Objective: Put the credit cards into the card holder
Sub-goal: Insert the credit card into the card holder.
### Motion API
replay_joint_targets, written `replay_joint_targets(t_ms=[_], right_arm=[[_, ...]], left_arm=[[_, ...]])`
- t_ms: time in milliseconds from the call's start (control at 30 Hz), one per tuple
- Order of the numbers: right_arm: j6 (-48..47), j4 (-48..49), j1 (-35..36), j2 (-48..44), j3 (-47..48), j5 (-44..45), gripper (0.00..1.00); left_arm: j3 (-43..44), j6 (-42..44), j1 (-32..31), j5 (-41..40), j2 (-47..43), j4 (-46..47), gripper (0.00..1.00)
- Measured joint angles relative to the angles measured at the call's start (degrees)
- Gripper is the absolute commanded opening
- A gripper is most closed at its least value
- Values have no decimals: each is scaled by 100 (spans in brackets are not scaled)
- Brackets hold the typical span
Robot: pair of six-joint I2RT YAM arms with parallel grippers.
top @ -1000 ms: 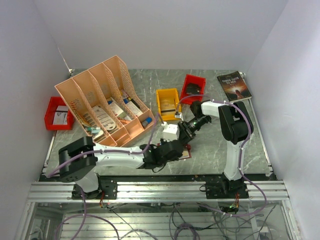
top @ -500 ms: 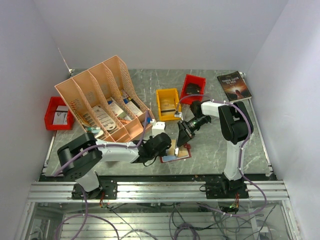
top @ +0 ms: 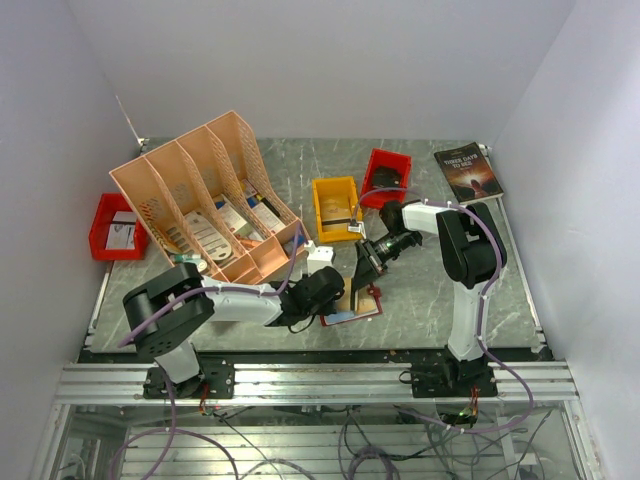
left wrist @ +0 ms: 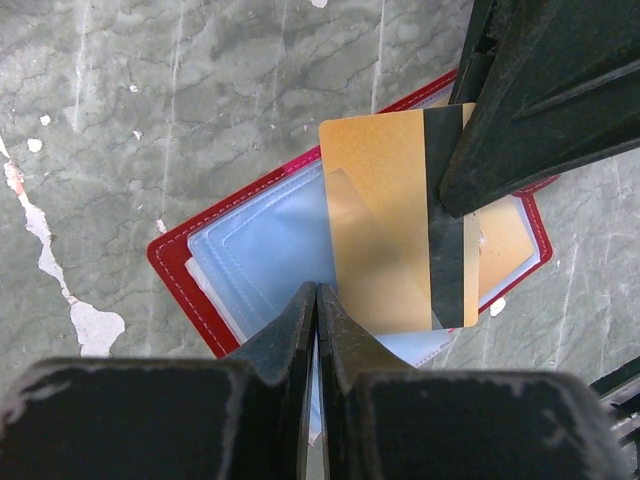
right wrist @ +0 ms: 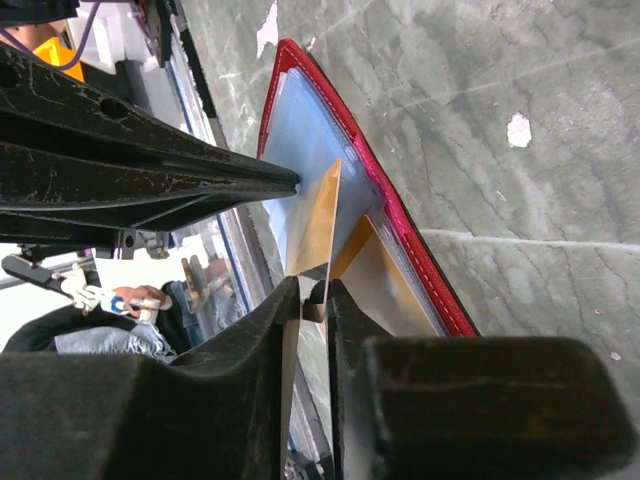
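The red card holder [left wrist: 185, 290] lies open on the table, clear pockets up; the top view has it near the front edge [top: 372, 310]. My left gripper [left wrist: 316, 290] is shut, pinching the edge of a clear pocket sheet. My right gripper [right wrist: 313, 290] is shut on an orange-yellow credit card [left wrist: 380, 230] with a black stripe. It holds the card tilted over the holder, lower edge at the pockets. The right fingers [left wrist: 540, 100] reach in from the upper right. Another orange card [left wrist: 505, 240] sits inside a pocket. The left fingers [right wrist: 150, 175] show in the right wrist view.
A peach file organizer [top: 205, 200] stands at the back left. A red bin [top: 115, 228] sits at the far left. A yellow bin [top: 335, 205] and another red bin [top: 385, 175] are behind the holder, a dark book [top: 468, 172] at the back right. A white block [top: 318, 254] is mounted on the left wrist.
My left gripper came down onto the holder and shut on the pocket sheet. My right gripper tightened on the card and barely moved.
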Motion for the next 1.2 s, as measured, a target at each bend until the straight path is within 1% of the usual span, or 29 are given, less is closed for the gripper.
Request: replay_joint_targets(t_ms=[167,367,500,733,933,1200], right_arm=[[33,31,0,0,0,-22,0],[46,-15,0,0,0,63,0],[-9,-179,-2,0,7,153,0],[-170,-457,-37,11,87,350,0],[-245,-675,-37,103,310,605,0],[-267,-894,31,326,599,793,0]], left_arm=[[0,-2,0,28,15,44,15],[-11,4,0,33,-24,48,18],[-94,57,0,35,-195,87,22],[-396,142,0,81,-533,245,26],[-640,149,0,142,-717,293,28],[-710,122,0,236,-732,326,31]])
